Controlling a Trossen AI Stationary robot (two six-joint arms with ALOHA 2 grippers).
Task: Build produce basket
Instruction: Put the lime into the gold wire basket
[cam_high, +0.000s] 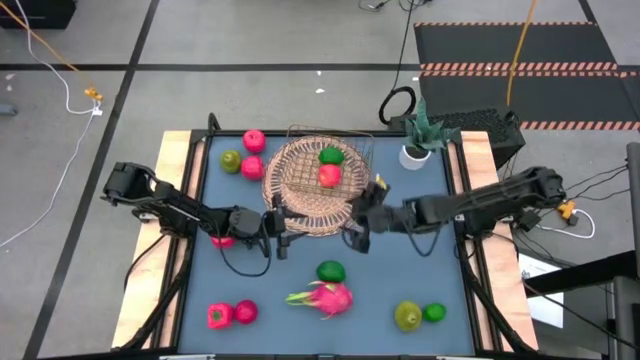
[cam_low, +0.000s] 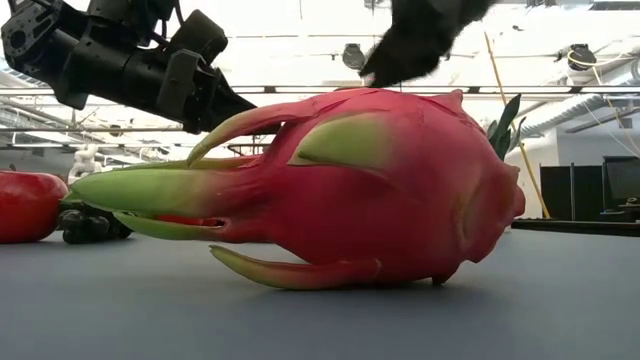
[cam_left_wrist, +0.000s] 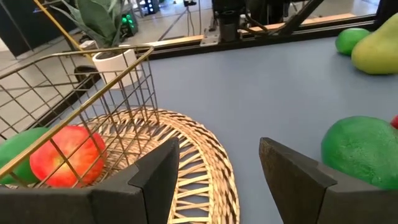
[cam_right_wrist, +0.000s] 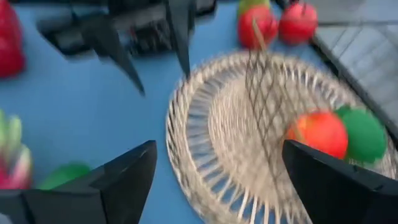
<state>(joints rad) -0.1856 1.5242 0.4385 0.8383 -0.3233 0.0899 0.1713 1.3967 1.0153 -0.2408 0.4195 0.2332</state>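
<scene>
The round wicker basket (cam_high: 305, 190) with its wire frame (cam_high: 345, 140) sits at the table's far middle. It holds a red fruit (cam_high: 328, 176) and a green one (cam_high: 331, 155). My left gripper (cam_high: 280, 238) is open at the basket's near-left rim (cam_left_wrist: 205, 155). My right gripper (cam_high: 357, 228) is open at its near-right rim, and its wrist view looks over the basket (cam_right_wrist: 249, 137). The pink dragon fruit (cam_high: 322, 297) lies on its side near the table's near edge and fills the low view (cam_low: 350, 190). A green fruit (cam_high: 330, 271) lies just beyond it.
Left of the basket lie two pink fruits (cam_high: 254, 140) and a green one (cam_high: 231, 160). A red pepper (cam_high: 219, 316) and a pink fruit (cam_high: 245, 311) are near-left; a pear (cam_high: 407, 316) and a lime (cam_high: 433, 313) are near-right. The potted plant (cam_high: 415, 150) stands far right.
</scene>
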